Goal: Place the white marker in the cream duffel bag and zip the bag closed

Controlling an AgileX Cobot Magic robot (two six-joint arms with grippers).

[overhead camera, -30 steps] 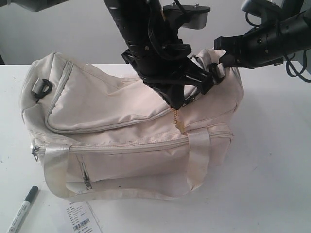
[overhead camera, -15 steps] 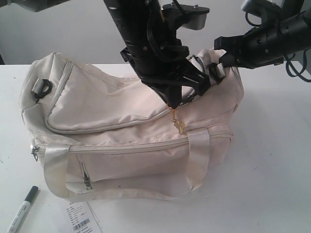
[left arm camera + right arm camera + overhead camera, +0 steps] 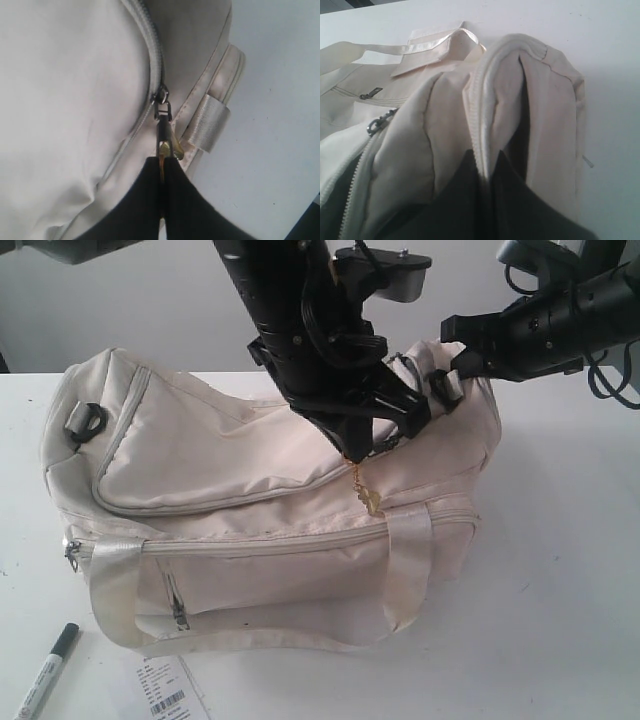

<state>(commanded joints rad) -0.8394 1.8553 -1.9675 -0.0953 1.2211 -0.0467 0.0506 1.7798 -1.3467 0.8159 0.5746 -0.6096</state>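
White-barrelled, the white marker lies on the bench at the near left, outside the cream duffel bag. Mid-bag, the left gripper has its fingers clamped on the zipper pull. At the right end, the right gripper has its fingers pinched together on the bag's end seam. This looks like unzipping: draw the pull straight along the track while the right hold tensions the fabric. The marker's long axis runs diagonally, dark cap toward the bag.

No words could be read: the barcode label on the worktop bore bars and tiny illegible print; the white marker showed only dark specks
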